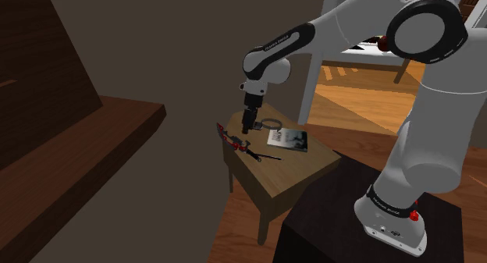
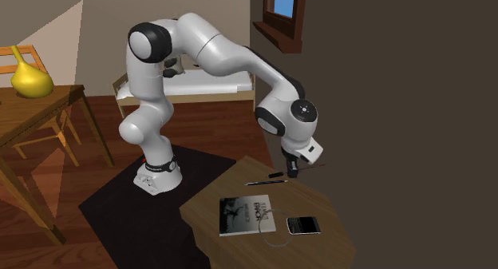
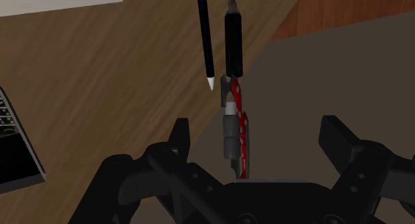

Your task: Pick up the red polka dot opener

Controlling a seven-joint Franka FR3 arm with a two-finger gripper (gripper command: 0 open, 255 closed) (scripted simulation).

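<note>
Opener (image 3: 241, 133), red with pale dots, lies at the table (image 1: 293, 172) edge, between the open jaws but untouched by them. Step in hand: pre-grasp alignment. The next move likely requires lowering, then closing without catching the adjacent black pen (image 3: 205, 36).

Red dotted opener (image 3: 244, 139), seemingly overhanging table (image 3: 100, 90)

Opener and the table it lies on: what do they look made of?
The opener is red with white dots and has grey parts. The colour is flat, so painted metal or plastic, can't tell. The table shows brown streaky grain: likely wood, matte.
</note>
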